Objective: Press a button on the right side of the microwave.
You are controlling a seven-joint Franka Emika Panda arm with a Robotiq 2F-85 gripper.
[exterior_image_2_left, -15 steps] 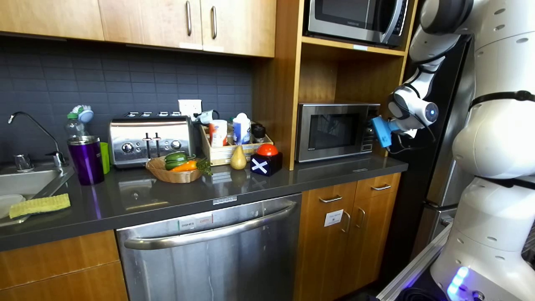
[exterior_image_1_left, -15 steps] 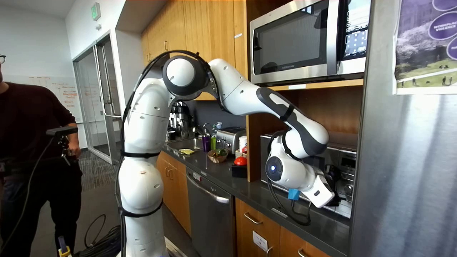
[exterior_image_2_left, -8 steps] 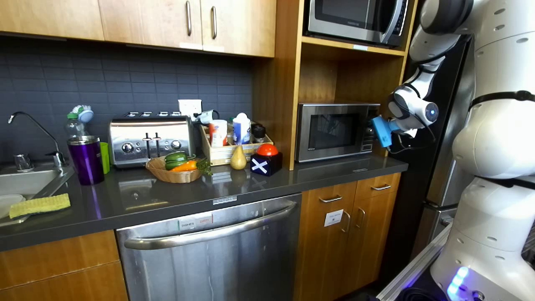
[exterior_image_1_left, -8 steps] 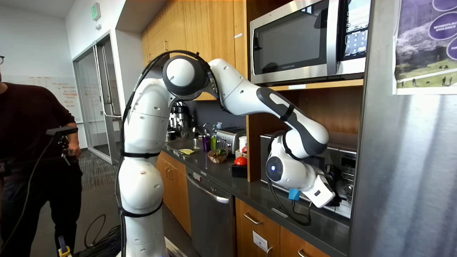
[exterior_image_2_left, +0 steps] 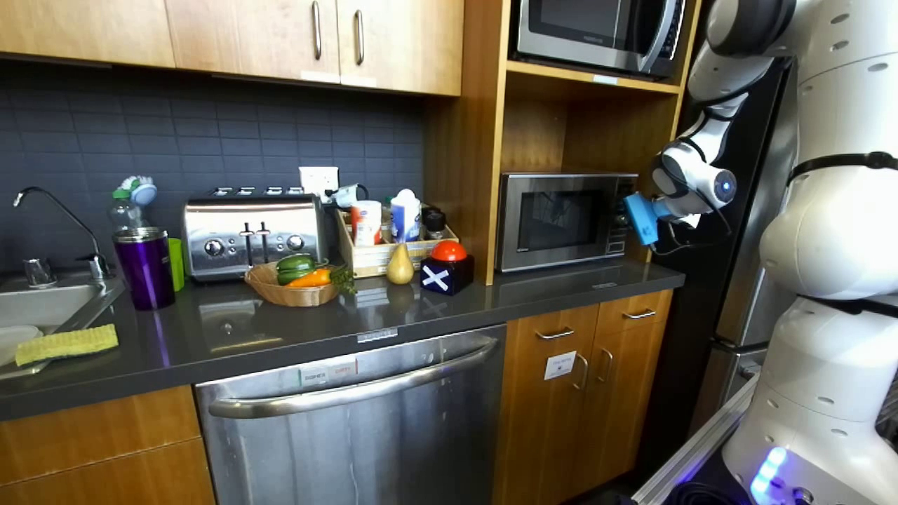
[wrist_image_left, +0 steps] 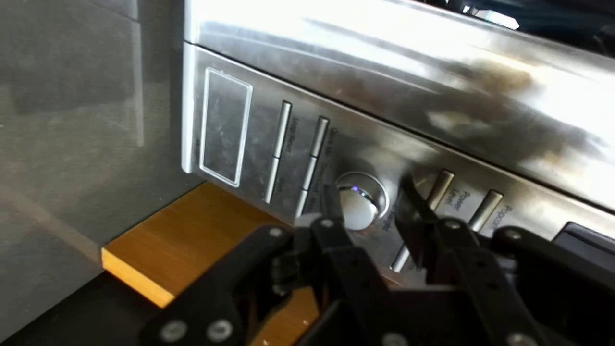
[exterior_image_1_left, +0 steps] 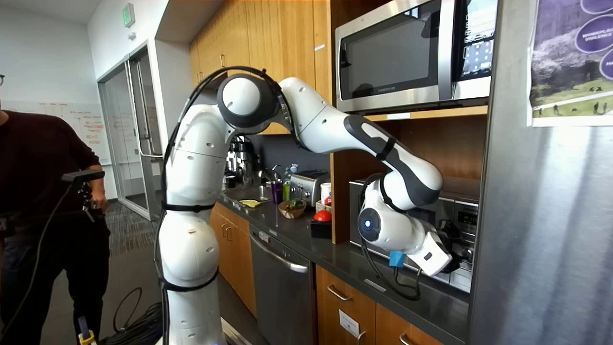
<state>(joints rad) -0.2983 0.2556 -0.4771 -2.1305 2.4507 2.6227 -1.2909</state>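
The lower microwave is smooth, shiny metal, the tabletop glossy, the cabinet wood, the sponge rough.

White glare along the microwave, dark out-of-focus claw, pale light streaking the steel refrigerator

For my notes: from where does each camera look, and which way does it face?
Exterior view: near the arm, facing along the counter; most of the arm shows.
Exterior view: before the dishwasher, facing it; arm at right edge.
Wrist view: behind the claw, facing the lower microwave; the claw shows, open.
Both exterior views share the toaster.
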